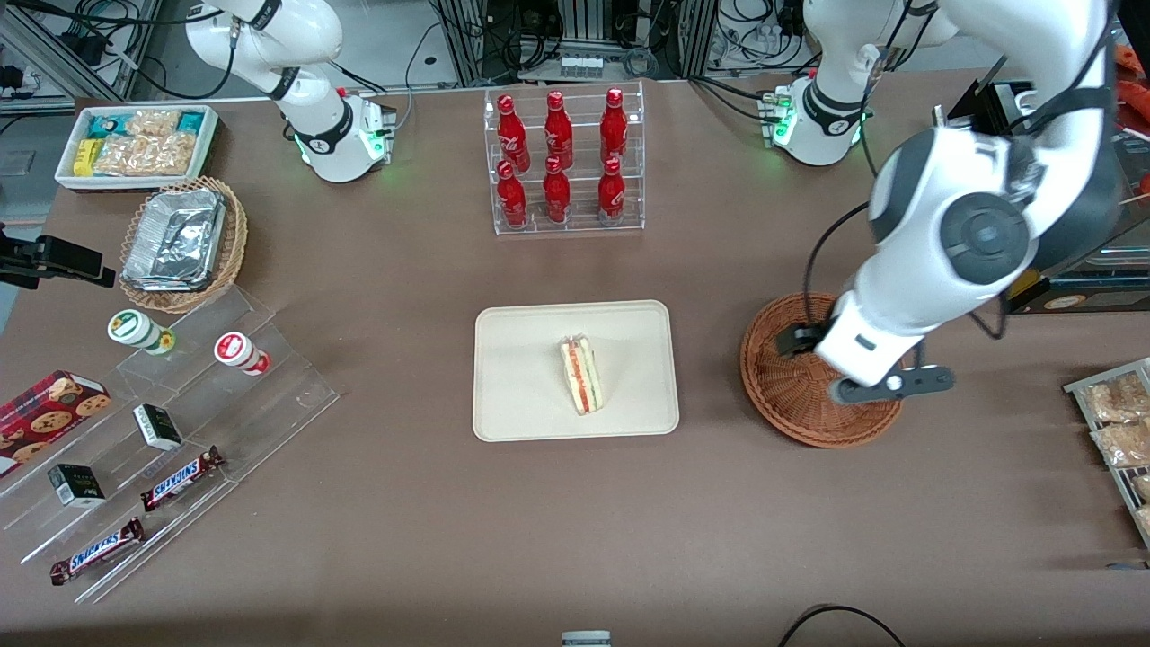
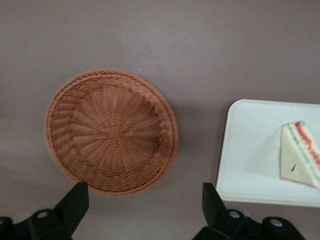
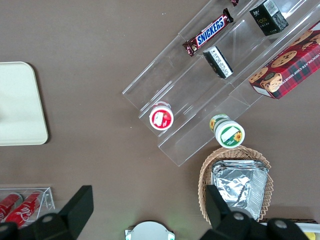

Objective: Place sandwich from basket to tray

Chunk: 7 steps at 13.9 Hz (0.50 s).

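Observation:
The sandwich (image 1: 582,373) lies on the cream tray (image 1: 521,359) in the middle of the table, its red and green filling edge showing. It also shows in the left wrist view (image 2: 301,152) on the tray (image 2: 250,150). The reddish-brown wicker basket (image 1: 791,395) stands beside the tray toward the working arm's end, and the left wrist view shows it (image 2: 112,132) with nothing in it. My left gripper (image 1: 798,341) hangs above the basket. It is open and holds nothing (image 2: 145,192).
A clear rack of red bottles (image 1: 561,162) stands farther from the front camera than the tray. Toward the parked arm's end are a tan wicker basket with foil containers (image 1: 184,243), a white snack bin (image 1: 135,144) and a clear stepped shelf (image 1: 162,431). A snack tray (image 1: 1119,422) sits at the working arm's end.

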Tool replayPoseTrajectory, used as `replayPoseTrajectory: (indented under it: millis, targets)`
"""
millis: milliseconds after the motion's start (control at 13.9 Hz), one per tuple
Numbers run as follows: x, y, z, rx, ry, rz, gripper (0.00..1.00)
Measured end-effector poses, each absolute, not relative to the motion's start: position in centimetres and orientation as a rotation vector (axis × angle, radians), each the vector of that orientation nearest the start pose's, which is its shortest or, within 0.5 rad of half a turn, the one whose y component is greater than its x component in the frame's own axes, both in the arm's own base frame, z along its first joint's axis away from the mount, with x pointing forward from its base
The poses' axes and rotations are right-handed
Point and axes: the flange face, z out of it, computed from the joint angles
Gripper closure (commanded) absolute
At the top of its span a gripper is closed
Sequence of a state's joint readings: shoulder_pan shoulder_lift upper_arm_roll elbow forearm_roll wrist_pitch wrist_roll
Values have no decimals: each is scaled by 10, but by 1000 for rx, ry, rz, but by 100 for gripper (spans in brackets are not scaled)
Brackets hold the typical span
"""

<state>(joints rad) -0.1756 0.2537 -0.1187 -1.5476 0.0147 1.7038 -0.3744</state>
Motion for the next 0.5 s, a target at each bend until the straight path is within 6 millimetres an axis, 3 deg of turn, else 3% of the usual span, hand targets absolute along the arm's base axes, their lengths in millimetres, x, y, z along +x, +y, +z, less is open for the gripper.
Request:
replayPoseTrajectory:
  millis: [504]
  targets:
    - [572, -75, 561, -3128, 54, 211, 0]
